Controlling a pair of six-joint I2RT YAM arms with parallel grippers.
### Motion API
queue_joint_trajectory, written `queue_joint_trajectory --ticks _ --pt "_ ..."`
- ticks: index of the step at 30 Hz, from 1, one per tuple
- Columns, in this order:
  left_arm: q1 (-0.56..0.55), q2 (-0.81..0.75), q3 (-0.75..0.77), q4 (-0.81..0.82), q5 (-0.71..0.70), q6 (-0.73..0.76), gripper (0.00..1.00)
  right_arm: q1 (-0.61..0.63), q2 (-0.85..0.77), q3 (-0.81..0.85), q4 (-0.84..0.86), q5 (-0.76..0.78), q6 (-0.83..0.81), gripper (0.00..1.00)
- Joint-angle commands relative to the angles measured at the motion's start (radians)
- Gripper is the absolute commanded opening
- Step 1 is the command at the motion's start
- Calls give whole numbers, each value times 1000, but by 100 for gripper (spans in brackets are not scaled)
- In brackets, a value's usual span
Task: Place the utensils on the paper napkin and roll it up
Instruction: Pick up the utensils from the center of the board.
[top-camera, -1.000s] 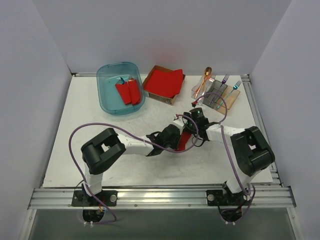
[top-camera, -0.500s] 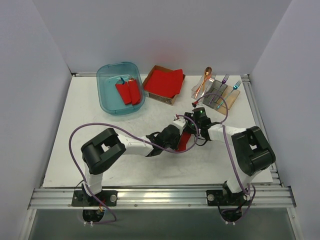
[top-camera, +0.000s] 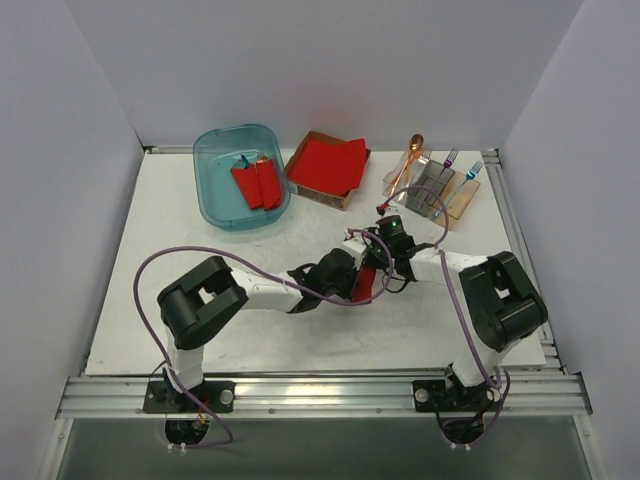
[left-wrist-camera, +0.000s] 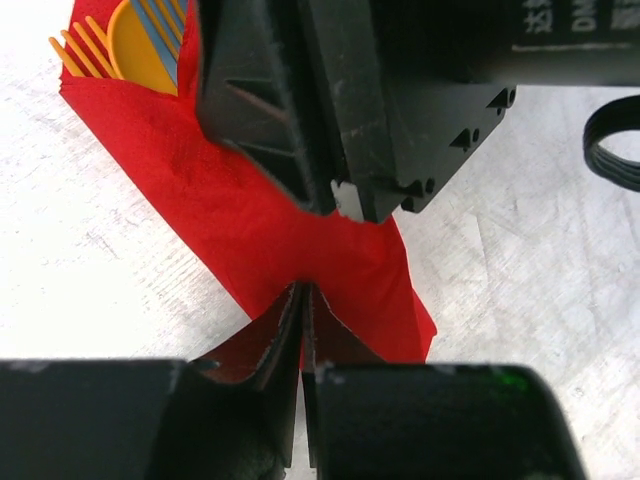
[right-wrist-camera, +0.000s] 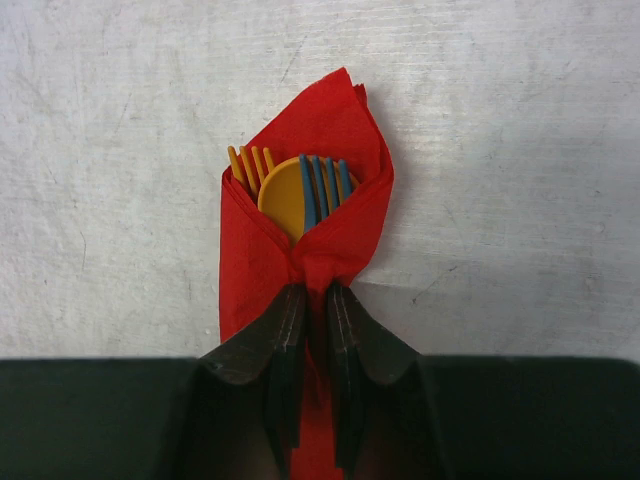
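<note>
The red paper napkin (right-wrist-camera: 335, 120) lies folded into a narrow bundle around the utensils at the table's middle (top-camera: 366, 284). Out of its top end stick a yellow spoon bowl (right-wrist-camera: 283, 197), blue fork tines (right-wrist-camera: 322, 178) and orange-yellow tines (right-wrist-camera: 250, 160). My right gripper (right-wrist-camera: 308, 294) is shut on the bundle just below those heads, pinching the paper into a waist. My left gripper (left-wrist-camera: 303, 291) is shut on the napkin's (left-wrist-camera: 250, 225) lower part, with the right gripper's black body (left-wrist-camera: 350, 100) right above it. The handles are hidden inside the paper.
A blue tub (top-camera: 213, 190) at the back left holds red rolled bundles (top-camera: 256, 182). Beside it, a cardboard tray carries a red napkin stack (top-camera: 327, 166). At the back right a holder (top-camera: 432, 188) has an orange spoon (top-camera: 409, 158) and forks (top-camera: 451, 157).
The right gripper's jaws have closed onto the wrapped bundle, and it has shifted slightly to the left. The left gripper has kept its grip.
</note>
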Motion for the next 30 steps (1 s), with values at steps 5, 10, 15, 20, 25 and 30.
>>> queue_joint_trajectory --ticks 5,10,15,20,25,30 --pt "36 -133 -29 -28 35 -40 20 8 -3 -4 -91 25 -3 1" --pt "65 -263 -104 -39 7 -57 22 6 -31 -19 -36 -5 -7 0" --pt "82 -360 -205 -12 -52 -57 31 6 -84 -30 5 -33 -6 0" --pt "94 -409 -259 2 -95 -51 42 6 -146 -47 36 -65 -1 0" --pt "100 -481 -292 -65 -204 -87 70 6 -189 -53 41 -74 13 0" --pt "126 -587 -360 -81 -312 -210 94 8 -219 -61 54 -93 28 0"
